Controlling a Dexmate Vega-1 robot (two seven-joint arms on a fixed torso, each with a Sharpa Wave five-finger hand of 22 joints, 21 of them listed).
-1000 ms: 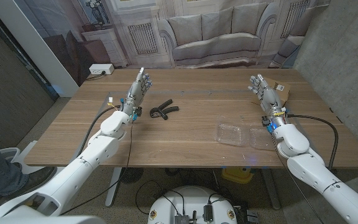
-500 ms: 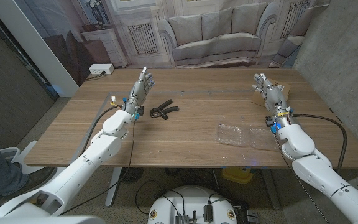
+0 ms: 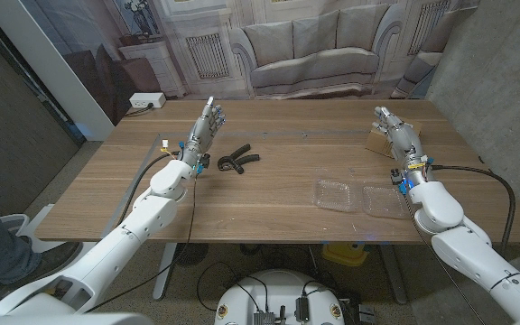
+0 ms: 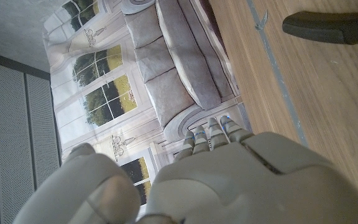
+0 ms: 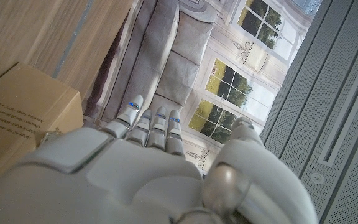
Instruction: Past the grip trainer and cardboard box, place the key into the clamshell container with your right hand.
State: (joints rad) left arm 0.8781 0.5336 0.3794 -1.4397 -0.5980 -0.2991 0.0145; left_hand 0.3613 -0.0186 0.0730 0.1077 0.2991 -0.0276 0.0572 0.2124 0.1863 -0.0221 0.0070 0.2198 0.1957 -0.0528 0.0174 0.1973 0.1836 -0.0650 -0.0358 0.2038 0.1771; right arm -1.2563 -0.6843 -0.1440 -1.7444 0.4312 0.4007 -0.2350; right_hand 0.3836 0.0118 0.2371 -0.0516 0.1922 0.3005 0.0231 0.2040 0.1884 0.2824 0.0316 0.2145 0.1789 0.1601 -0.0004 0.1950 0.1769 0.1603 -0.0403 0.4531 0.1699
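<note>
Head view, nearest first: the clamshell container [image 3: 357, 196] lies open on the bench [image 3: 269, 194] near the front edge, its two clear halves side by side with the long axis running across the bench, just inboard of the right forearm. Beyond it, the right hand [image 3: 399, 135] stands raised over the bench's right side, fingers apart and extended away from the robot, holding nothing. Right behind those fingers sits the cardboard box [image 3: 385, 140], partly hidden by them; the right wrist view shows the same box [image 5: 17, 118] close beside the hand [image 5: 135, 168].

I cannot make out the key with any confidence. A small glint on the box's near side in the right wrist view might be it, but it is too small to tell. If so, it lies just ahead of the right hand, and the container lies back toward the robot from there.

Across the bench, the left hand [image 3: 201, 133] is likewise raised with fingers apart and holding nothing, with the black grip trainer [image 3: 236, 160] just beside it. The right hand is plainly the nearer to both box and container.
</note>
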